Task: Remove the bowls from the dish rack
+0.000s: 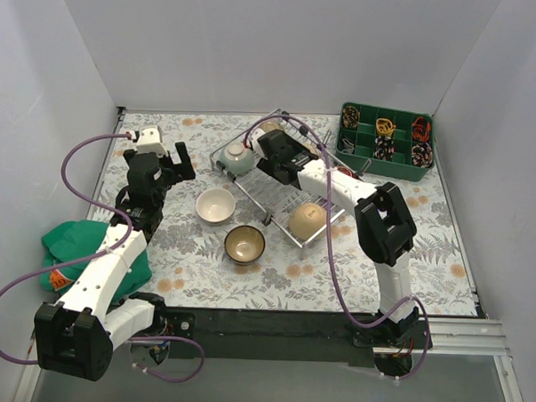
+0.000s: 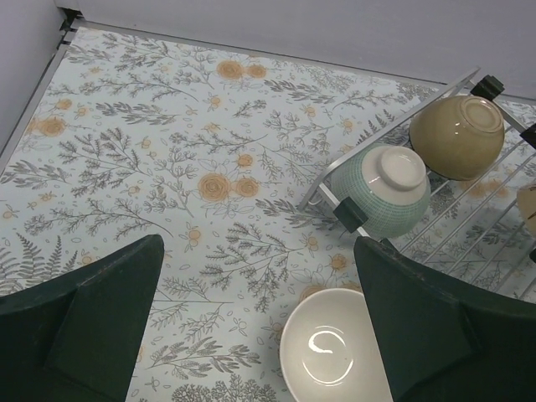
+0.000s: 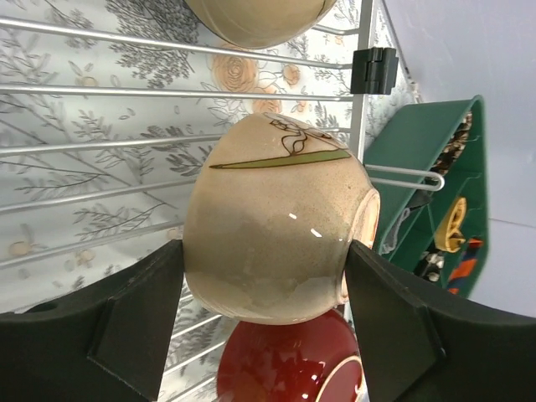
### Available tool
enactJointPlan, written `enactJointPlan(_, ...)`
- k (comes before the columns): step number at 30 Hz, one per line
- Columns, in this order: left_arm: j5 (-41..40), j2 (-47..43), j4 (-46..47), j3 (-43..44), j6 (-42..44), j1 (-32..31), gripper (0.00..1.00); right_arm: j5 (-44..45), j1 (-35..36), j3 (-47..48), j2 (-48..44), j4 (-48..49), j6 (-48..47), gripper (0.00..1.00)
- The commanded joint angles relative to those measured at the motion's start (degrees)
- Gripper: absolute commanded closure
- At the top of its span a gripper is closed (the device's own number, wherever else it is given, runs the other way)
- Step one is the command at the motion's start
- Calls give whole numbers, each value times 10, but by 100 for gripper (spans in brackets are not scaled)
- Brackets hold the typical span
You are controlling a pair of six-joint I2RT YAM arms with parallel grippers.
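The silver wire dish rack (image 1: pixel 244 187) lies mid-table. My right gripper (image 3: pixel 264 251) is shut on a beige bowl (image 3: pixel 276 209) painted with a green leaf, one finger on its rim side and the other on its foot. Just below that bowl sits a glossy red bowl (image 3: pixel 285 364), and a tan bowl (image 3: pixel 251 21) rests farther along the rack. A pale green bowl (image 2: pixel 389 188) and a tan bowl (image 2: pixel 456 134) stand upside down on the rack's left corner. My left gripper (image 2: pixel 260 247) hangs open over the table, beside a white bowl (image 2: pixel 331 347).
A white bowl (image 1: pixel 216 205) and a brown bowl (image 1: pixel 245 244) sit upright on the floral tablecloth left of the rack. Another tan bowl (image 1: pixel 307 220) lies on the rack's near corner. A green compartmented tray (image 1: pixel 386 139) stands at the back right, a green cloth (image 1: pixel 70 241) at the left edge.
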Motion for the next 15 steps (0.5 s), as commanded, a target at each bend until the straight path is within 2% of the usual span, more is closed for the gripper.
enactJointPlan(1, 29, -9, 9, -3, 7, -1, 2, -39, 2, 25, -68, -15, 72, 89)
enactJointPlan(15, 138, 19, 9, 8, -11, -1, 2, -223, -38, -20, -179, -23, 237, 95)
